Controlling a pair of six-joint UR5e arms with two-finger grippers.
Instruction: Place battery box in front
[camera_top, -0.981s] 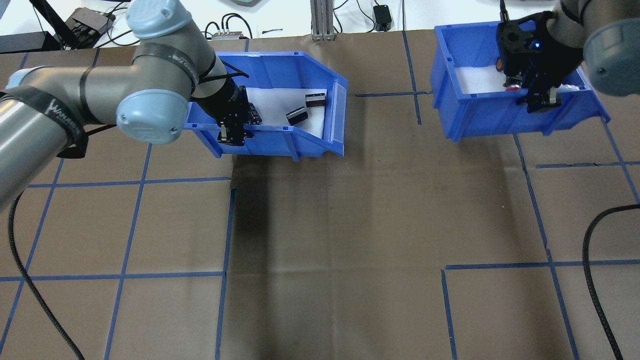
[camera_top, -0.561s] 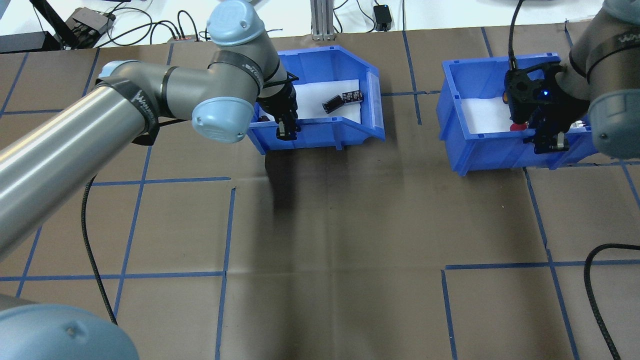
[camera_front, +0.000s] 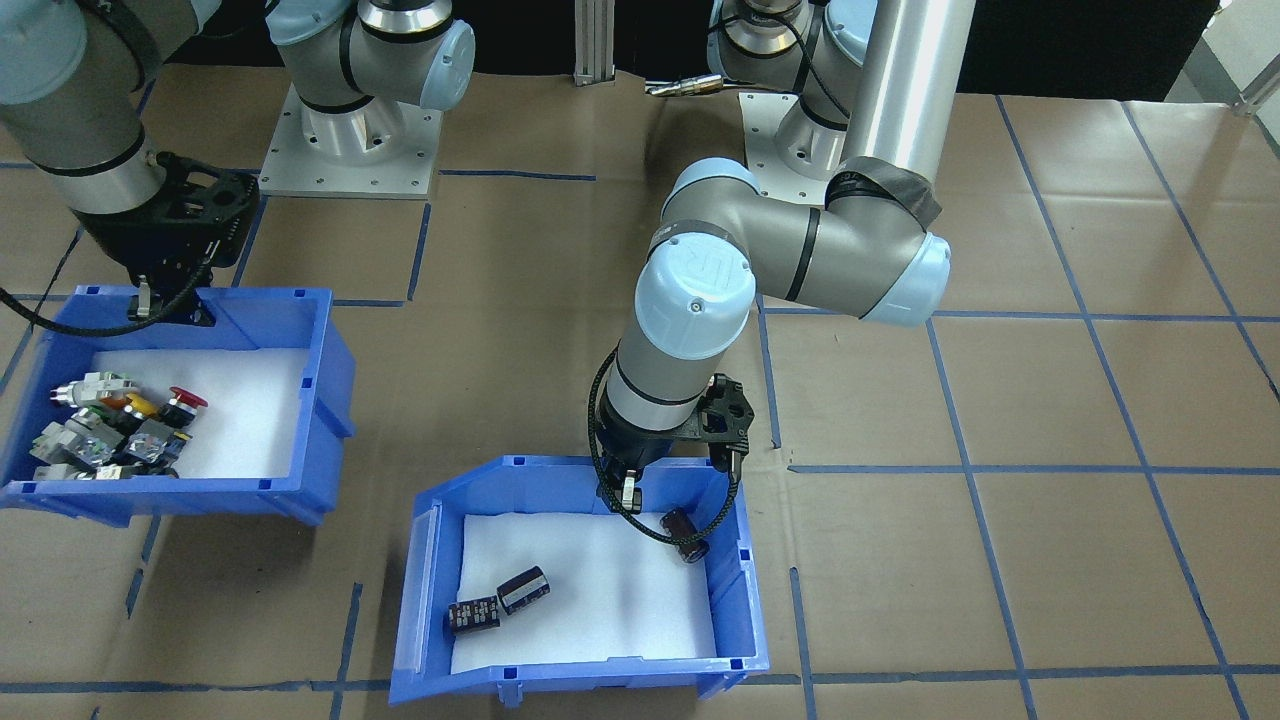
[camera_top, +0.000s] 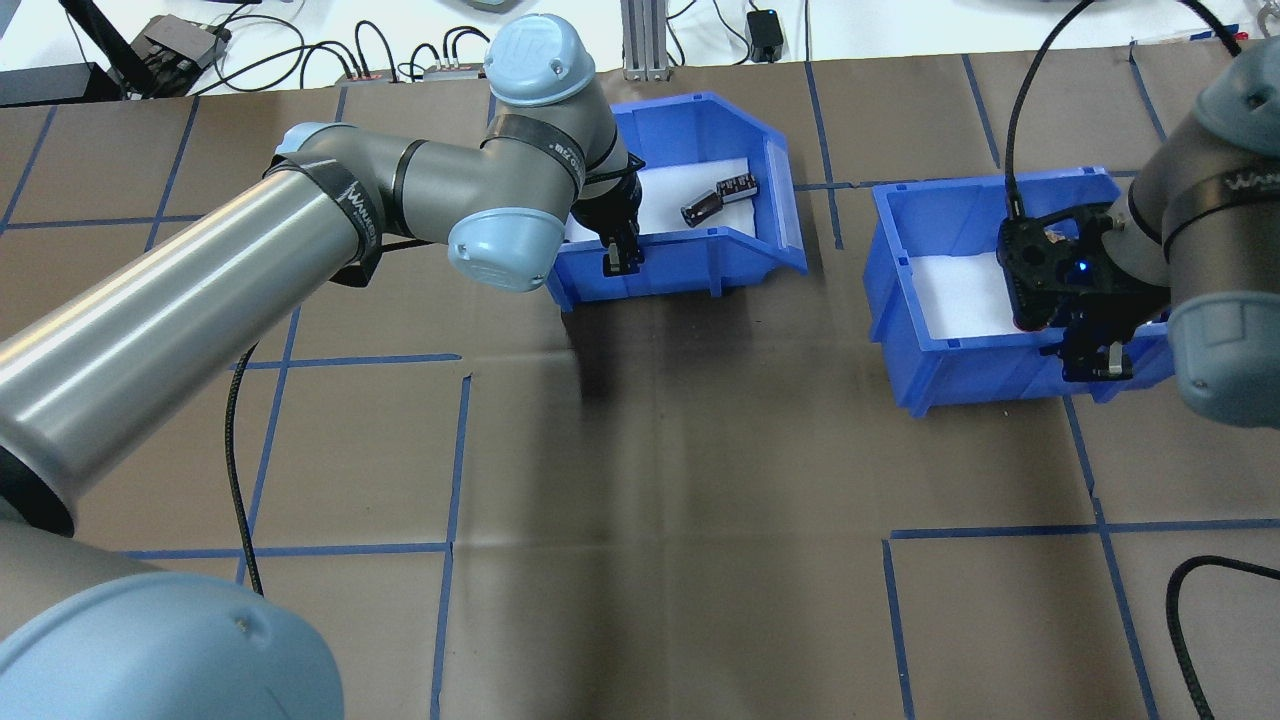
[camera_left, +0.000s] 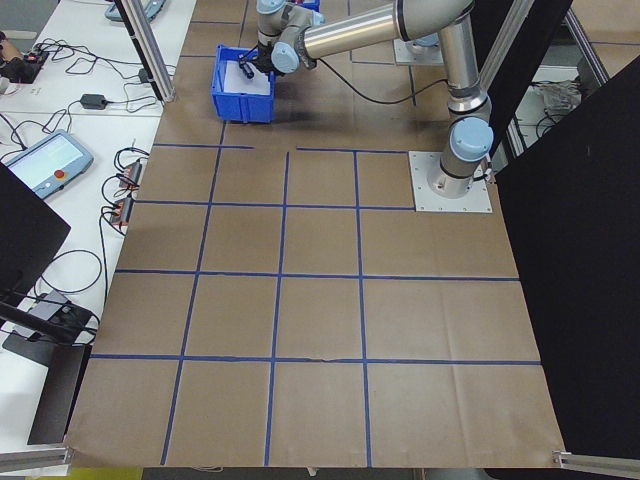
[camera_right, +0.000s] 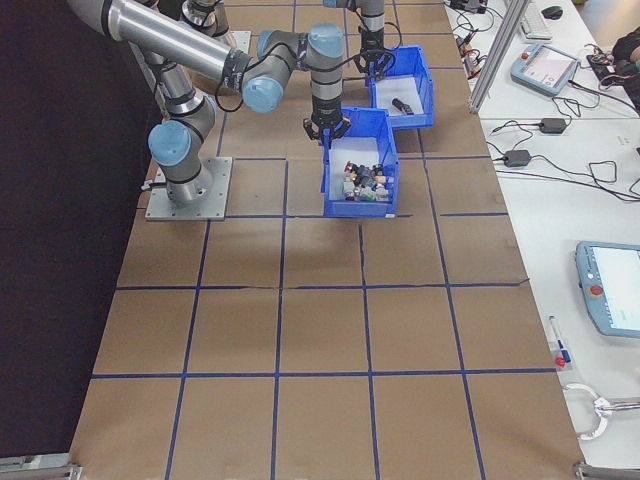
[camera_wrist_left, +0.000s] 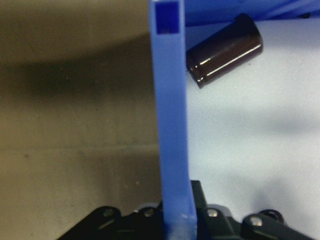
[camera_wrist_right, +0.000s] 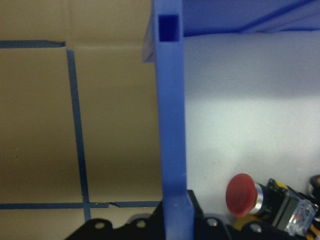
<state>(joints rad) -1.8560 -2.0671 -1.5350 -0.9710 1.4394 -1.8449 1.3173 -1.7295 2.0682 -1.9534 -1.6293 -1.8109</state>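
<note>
The battery box (camera_top: 690, 266) is a blue bin with a white foam liner, far from the robot near the table's middle. Dark brown cylinders (camera_front: 523, 589) lie on its foam, one (camera_wrist_left: 225, 50) close in the left wrist view. My left gripper (camera_top: 621, 262) is shut on the box's near wall (camera_wrist_left: 172, 150), with one finger inside and one outside. My right gripper (camera_top: 1095, 362) is shut on the near wall (camera_wrist_right: 172, 150) of a second blue bin (camera_top: 980, 368). That bin holds colourful push-button switches (camera_front: 120, 430).
Brown paper with blue tape lines (camera_top: 450, 450) covers the table. The two bins stand about a hand's width apart in the overhead view. Cables and small devices (camera_top: 765, 30) lie beyond the table's far edge. A red button (camera_wrist_right: 243, 195) lies beside the right gripper's fingers.
My left arm has carried the battery box to the right and slightly farther from the robot. My right arm has drawn the switch bin closer to the robot. Both grippers stayed shut.
</note>
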